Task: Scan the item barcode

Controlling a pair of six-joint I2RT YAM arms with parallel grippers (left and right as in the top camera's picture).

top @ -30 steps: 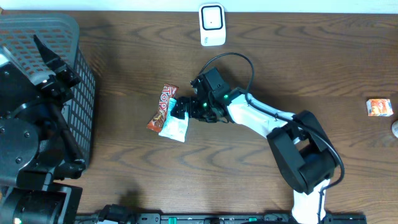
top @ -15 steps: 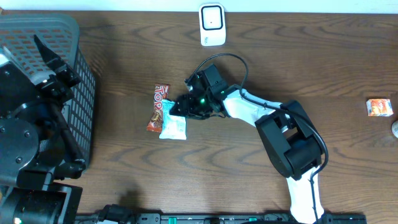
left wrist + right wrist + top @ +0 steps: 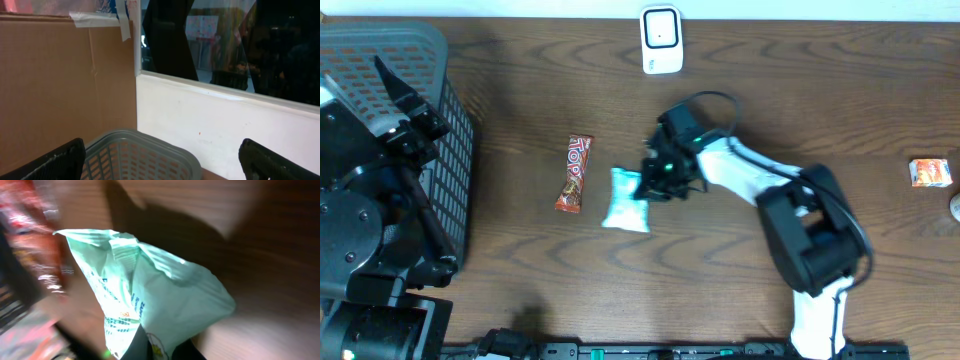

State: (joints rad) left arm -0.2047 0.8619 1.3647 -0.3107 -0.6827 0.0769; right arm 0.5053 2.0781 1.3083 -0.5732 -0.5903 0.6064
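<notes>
Overhead: right end effector (image 3: 647, 186) pinching mint packet (image 3: 623, 202) by its edge, red bar (image 3: 575, 173) apart leftward.

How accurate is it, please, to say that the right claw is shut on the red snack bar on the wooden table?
Not quite: the right claw is shut on the pale green packet on the wooden table, not the red snack bar, which lies apart from it. The right wrist view shows the grip, the overhead view the bar.

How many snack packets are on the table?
3. A red bar left of middle, a mint packet beside it in the right gripper, an orange packet far right. The basket may hide more.
</notes>
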